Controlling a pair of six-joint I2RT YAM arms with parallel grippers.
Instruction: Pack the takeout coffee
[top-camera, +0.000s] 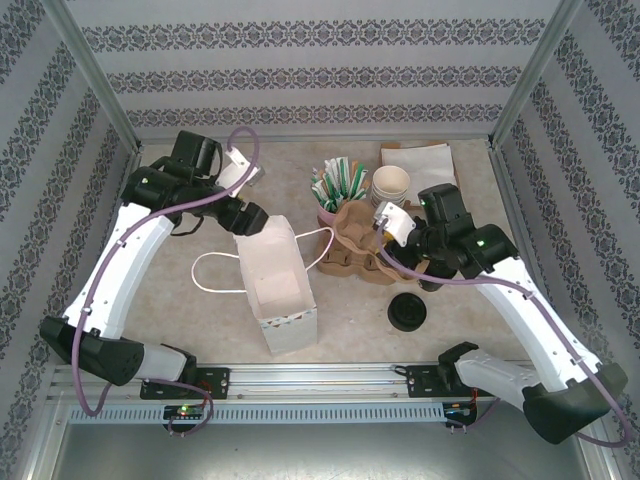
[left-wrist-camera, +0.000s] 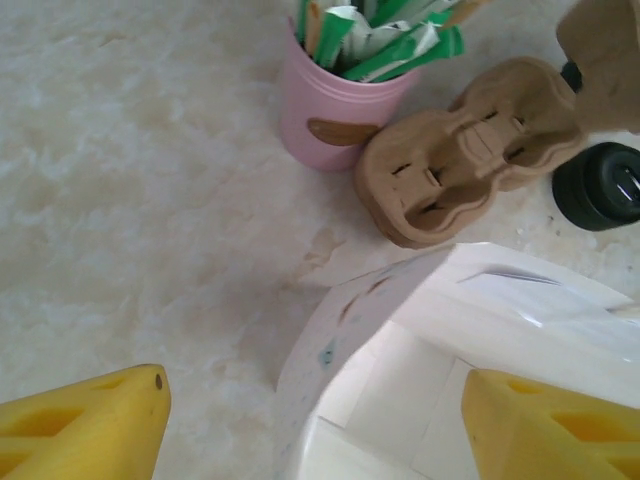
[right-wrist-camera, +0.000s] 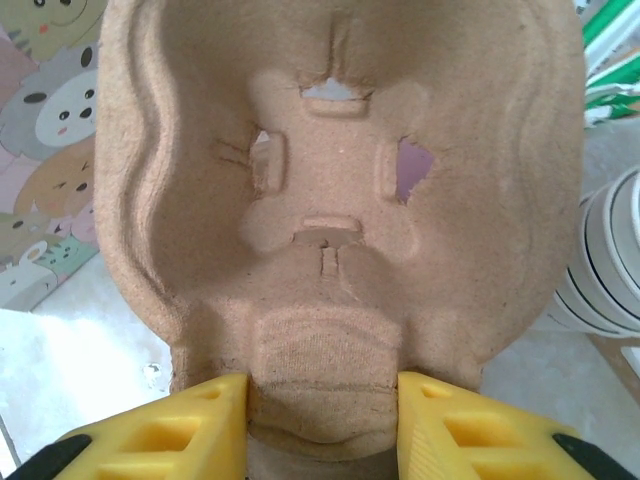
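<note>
Beige table (top-camera: 215, 325): marbled top, arm bases along its near edge.
White paper bag (top-camera: 275, 285): upright, mouth open, centre, toward the near edge.
Pulp carrier (right-wrist-camera: 330, 200): lifted, right of centre.
Left gripper (left-wrist-camera: 315, 425): jaws apart over the bag's mouth.
Right gripper (right-wrist-camera: 322, 400): clamped on the carrier's middle bridge.
Takeout coffee (top-camera: 407, 312): lidded, standing right of the bag, toward the near edge, apart from both grippers.
</note>
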